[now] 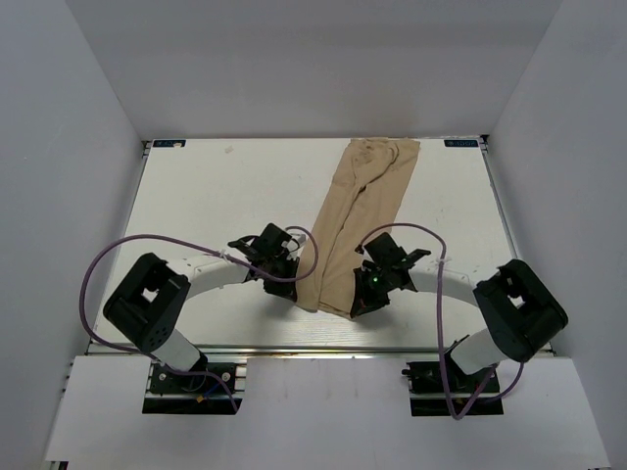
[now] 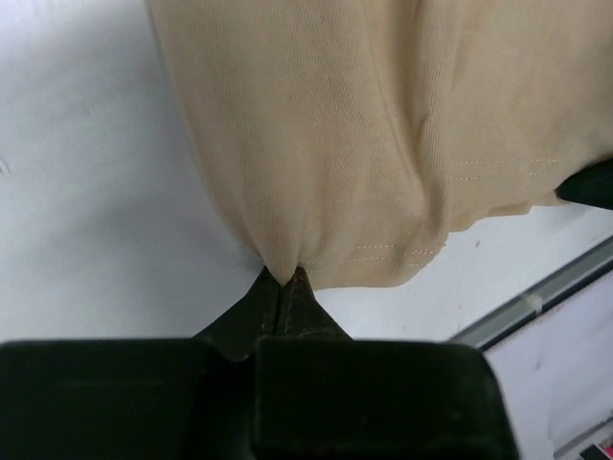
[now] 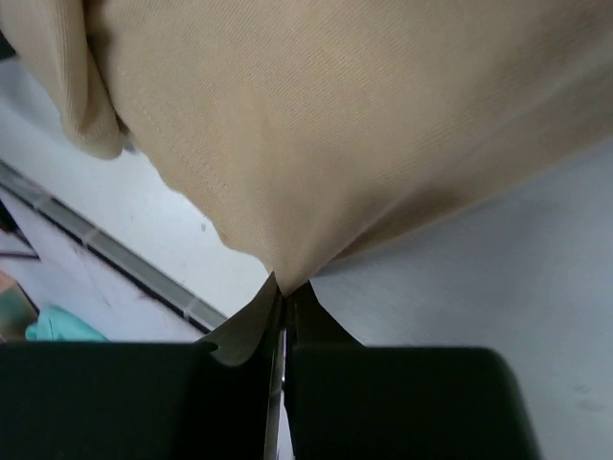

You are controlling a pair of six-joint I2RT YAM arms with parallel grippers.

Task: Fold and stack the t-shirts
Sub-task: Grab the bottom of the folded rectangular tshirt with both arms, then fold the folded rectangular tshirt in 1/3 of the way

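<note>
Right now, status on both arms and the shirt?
Left gripper, right gripper: jaws shut on t-shirt near end. T-shirt a long narrow strip on the table, far end bunched. Nothing in the way.

The left arm (image 1: pixel 206 274) and right arm (image 1: pixel 446 287) bend in toward the middle. The left gripper (image 2: pixel 284 284) and right gripper (image 3: pixel 284 289) each pinch the shirt (image 1: pixel 367 196) tight.
</note>
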